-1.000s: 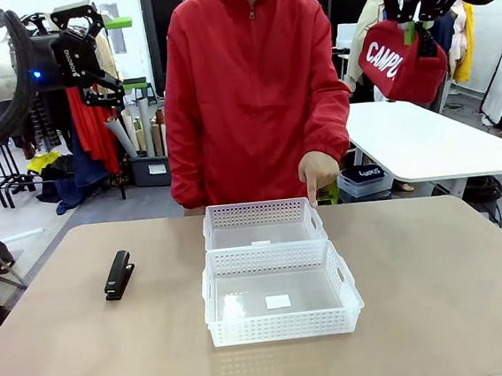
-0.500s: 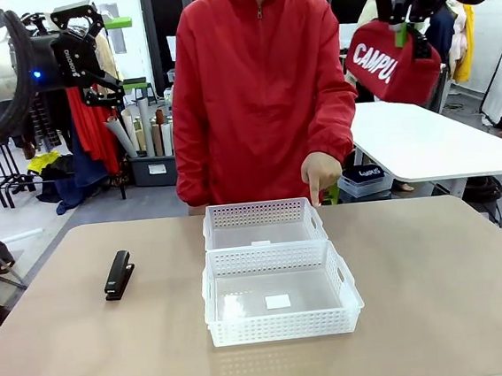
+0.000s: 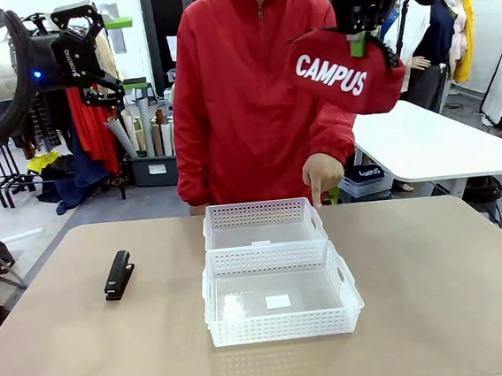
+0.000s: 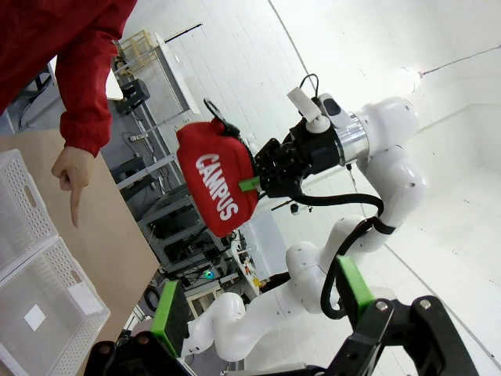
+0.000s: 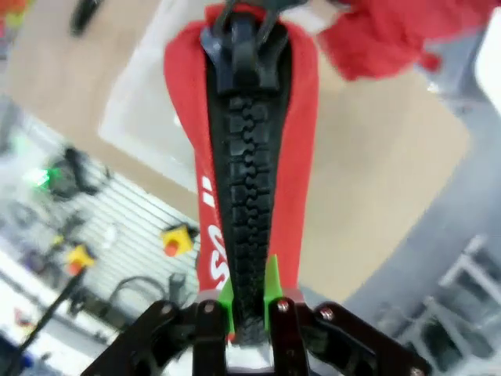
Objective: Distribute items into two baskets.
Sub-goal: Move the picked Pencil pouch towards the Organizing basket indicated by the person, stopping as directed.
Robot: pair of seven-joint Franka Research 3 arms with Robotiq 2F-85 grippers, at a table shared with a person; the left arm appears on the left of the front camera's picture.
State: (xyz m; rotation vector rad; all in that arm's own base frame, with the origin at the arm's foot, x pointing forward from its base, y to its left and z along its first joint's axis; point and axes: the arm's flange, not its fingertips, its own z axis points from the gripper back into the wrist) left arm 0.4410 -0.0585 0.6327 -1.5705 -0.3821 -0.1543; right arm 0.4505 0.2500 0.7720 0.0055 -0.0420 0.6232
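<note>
From the front, your right hand (image 3: 360, 44) is clamped on the top edge of the pouch (image 3: 342, 71), which hangs high over the far right of the table (image 3: 439, 294), in front of the person's sleeve. The pouch is soft cloth and looks light. It sags below the pinch, so expect it to swing and to flop when released. The stapler (image 3: 118, 274) lies alone on the left, well apart from both baskets. It looks stiff, smooth and dense for its size, so I would take it across the narrow body at mid-length. The far basket (image 3: 260, 212) and near basket (image 3: 282, 327) touch at mid-table, both empty. Thin plastic like that will likely slide if you clip a rim. The person's hand (image 3: 321, 174) points down just beside the far basket's right far corner, so keep off it. There is bare table left and right of the baskets. Your left hand (image 3: 112, 55) is parked high at far left, spread wide and holding nothing.

In the left wrist view, your left hand (image 4: 262, 313) shows its pads far apart. Beyond them the pouch (image 4: 215, 176) dangles from the right hand (image 4: 252, 182), above and to one side of the pointing hand (image 4: 70, 176).

In the right wrist view, the right hand (image 5: 249, 301) pinches the pouch (image 5: 250, 157) partway along the zipper (image 5: 249, 141), on both sides of the seam. The grip is narrow, so I judge the pouch could twist.
</note>
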